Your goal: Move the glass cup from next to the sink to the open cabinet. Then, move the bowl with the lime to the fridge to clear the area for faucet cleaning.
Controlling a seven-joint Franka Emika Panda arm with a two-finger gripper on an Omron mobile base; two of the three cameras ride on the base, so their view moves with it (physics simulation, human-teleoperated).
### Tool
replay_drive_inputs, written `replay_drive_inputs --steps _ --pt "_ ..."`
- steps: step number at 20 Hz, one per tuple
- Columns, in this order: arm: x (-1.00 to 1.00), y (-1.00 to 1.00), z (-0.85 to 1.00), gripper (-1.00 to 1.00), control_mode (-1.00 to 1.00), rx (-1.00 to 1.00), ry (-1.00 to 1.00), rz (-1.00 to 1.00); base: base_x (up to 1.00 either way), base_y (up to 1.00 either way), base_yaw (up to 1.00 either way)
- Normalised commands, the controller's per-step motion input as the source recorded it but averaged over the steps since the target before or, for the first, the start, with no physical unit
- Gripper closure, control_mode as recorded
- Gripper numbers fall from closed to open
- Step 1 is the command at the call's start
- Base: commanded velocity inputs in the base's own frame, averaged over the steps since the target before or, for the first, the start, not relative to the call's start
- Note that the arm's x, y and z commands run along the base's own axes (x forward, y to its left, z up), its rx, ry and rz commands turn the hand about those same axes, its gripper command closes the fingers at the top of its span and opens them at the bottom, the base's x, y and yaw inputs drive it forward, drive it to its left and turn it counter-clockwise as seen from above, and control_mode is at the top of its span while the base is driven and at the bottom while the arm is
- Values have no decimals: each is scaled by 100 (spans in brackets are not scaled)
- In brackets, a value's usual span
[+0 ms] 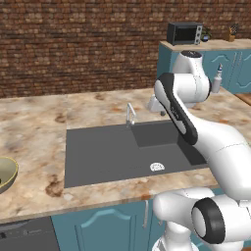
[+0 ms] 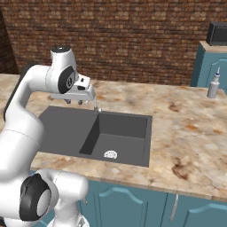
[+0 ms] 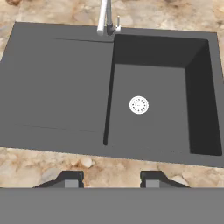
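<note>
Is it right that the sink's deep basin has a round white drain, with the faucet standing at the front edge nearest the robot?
Not quite. The faucet stands at the sink's back edge, toward the brick wall, as the hand view shows. The drain is indeed round and white.

Faucet (image 1: pixel 130 114) behind sink (image 1: pixel 98 152); bowl (image 1: pixel 6 173) left on counter (image 1: pixel 34 142).

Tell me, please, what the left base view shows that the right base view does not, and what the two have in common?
The left base view alone shows the bowl at the counter's left edge and the whole microwave on the far cabinet. The right base view alone clearly shows the gripper, nothing held, above the sink's flat side. Both share the sink, the faucet, the drain, the spray bottle, the marbled counter and the brick wall.
</note>
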Motion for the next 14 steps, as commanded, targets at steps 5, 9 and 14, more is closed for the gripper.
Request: replay_drive_inputs --steps 5,9,14 --pt "-13 2 0 -100 -100 0 0 -1 0 0 0" --pt "0 0 0 -100 -100 0 0 0 0 0 0" --pt "0 0 0 -100 -100 0 0 0 0 0 0"
